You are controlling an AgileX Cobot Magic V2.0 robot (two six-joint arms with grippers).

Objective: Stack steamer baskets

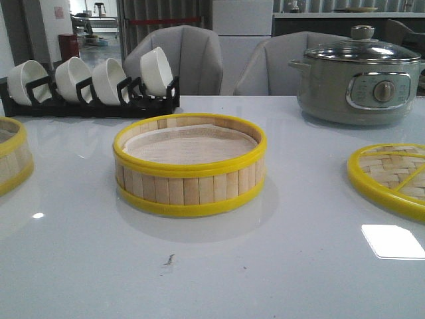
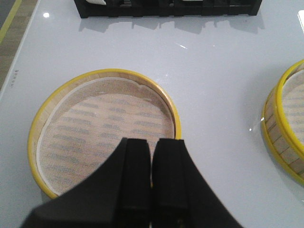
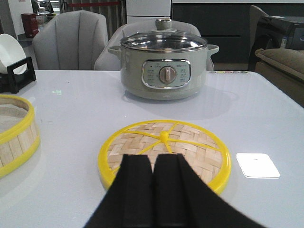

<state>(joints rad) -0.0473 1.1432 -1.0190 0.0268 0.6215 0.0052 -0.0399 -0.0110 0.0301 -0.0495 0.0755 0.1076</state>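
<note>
While both baskets sit apart on the table (image 1: pixel 279 266), no stacking has begun. One basket (image 1: pixel 190 165) stands mid-table; the other (image 2: pixel 102 130) rests at the left edge, beneath the left gripper (image 2: pixel 151 190), whose jaws are closed and empty. The right gripper (image 3: pixel 152 190), likewise closed, hovers over the lid (image 3: pixel 164 147) near the right edge.

Bright overhead glare, perhaps slightly soft.

I count two steamer baskets (image 1: pixel 190 166) (image 1: pixel 12 154), one woven lid (image 1: pixel 392 176), one electric pot (image 1: pixel 358 81), four white bowls (image 1: pixel 91 78) in one black rack (image 1: pixel 86 105).
</note>
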